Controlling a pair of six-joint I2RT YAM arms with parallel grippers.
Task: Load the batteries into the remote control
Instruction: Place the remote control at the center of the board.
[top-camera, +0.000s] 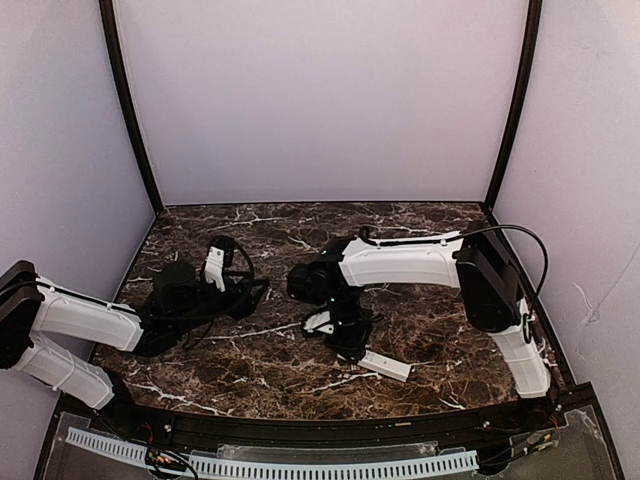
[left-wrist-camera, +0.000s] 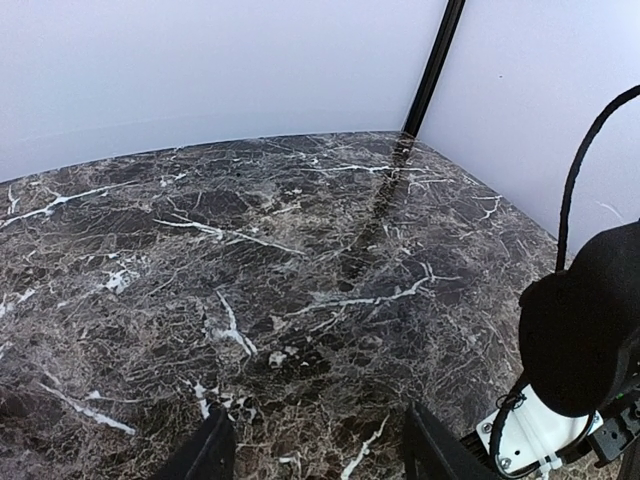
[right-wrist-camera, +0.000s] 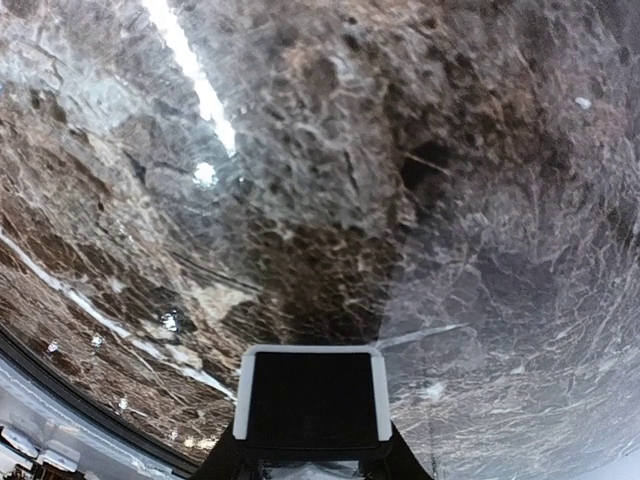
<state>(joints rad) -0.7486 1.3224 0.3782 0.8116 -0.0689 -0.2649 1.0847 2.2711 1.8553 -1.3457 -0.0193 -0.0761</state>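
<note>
My right gripper (top-camera: 350, 342) reaches down to the table's middle front and is shut on the remote control (top-camera: 386, 365), a white bar that juts toward the front right just above the marble. In the right wrist view the remote (right-wrist-camera: 312, 395) shows as a dark panel with a white rim between my jaws, with the right gripper (right-wrist-camera: 312, 452) closed on its sides. My left gripper (top-camera: 250, 292) hovers at the left, open and empty. Its dark fingertips (left-wrist-camera: 212, 452) stand wide apart in the left wrist view, the left gripper (left-wrist-camera: 325, 455) over bare marble. No batteries are in view.
The dark marble table (top-camera: 250, 230) is walled by white panels with black corner posts (top-camera: 512, 100). The right arm's black and white wrist (left-wrist-camera: 580, 340) fills the right edge of the left wrist view. The table's near edge (right-wrist-camera: 60, 370) lies close under the right gripper.
</note>
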